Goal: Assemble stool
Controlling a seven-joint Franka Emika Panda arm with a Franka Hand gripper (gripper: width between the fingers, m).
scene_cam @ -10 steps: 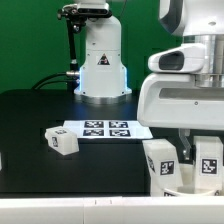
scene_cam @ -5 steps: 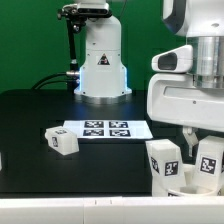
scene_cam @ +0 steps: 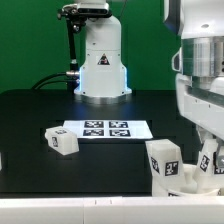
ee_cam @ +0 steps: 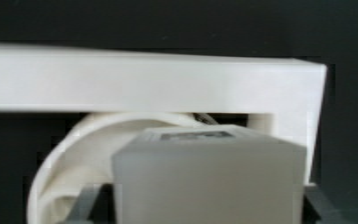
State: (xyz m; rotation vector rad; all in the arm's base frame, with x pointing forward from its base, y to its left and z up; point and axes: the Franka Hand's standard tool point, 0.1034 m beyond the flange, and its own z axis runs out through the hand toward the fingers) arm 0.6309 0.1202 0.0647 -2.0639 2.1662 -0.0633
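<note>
In the wrist view the claw [ee_cam: 204,206] is clenched on a chunky white leg [ee_cam: 208,165] of the stool. The leg fills the foreground between two dark fingers [ee_cam: 91,204]. Behind it curves the rim of the round seat [ee_cam: 73,160], though whether leg and seat touch cannot be told. Past them a broad white bar [ee_cam: 149,80] runs across in front of the black table [ee_cam: 158,25]. The exterior view gives none of that close detail. There the arm [scene_cam: 200,70] hangs at the exterior view's right, and under it the held leg shows only its tagged face at the frame's edge. A second leg [scene_cam: 165,165] stands just beside it, toward the exterior view's left and a little tilted. Only this view takes in the wider table: the marker board [scene_cam: 105,128] lies flat in the middle, a loose leg [scene_cam: 60,141] lies near its left end, and the white robot base [scene_cam: 100,60] stands behind.
</note>
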